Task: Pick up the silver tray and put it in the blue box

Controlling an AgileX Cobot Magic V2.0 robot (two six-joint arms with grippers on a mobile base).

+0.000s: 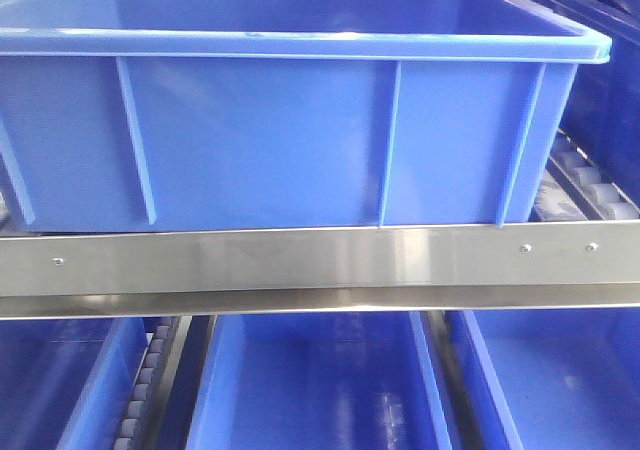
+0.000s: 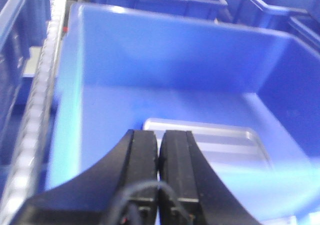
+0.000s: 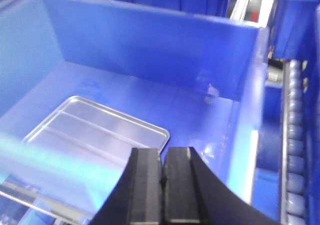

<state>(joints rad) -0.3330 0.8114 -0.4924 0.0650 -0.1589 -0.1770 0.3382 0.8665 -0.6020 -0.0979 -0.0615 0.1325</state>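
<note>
Left wrist view: my left fingers [image 2: 159, 150] are clenched together, pads touching, with nothing between them. Just beyond their tips the tray [image 2: 220, 145] lies flat on the floor of the box [image 2: 165, 60], a little to the right of them. From the right wrist, my right fingers [image 3: 162, 170] are likewise clenched and empty, and the tray [image 3: 95, 132] sits ahead and to the left of them, its near corner close to the tips, with bare blue floor ahead and to the right.

The tray is dull silver metal, shallow, with rounded corners, a raised rim and two long ridges across its sunken panel. The box is smooth, glossy blue plastic with tall plain inner walls; the front view shows its thick rolled rim and vertical ribs [image 1: 388, 140]. It rests on a shelf with a brushed steel rail [image 1: 300, 260] fixed by small screws. Roller tracks [image 3: 295, 135] run beside it, and more blue crates [image 1: 320, 380] stand below. I can read no writing anywhere.
</note>
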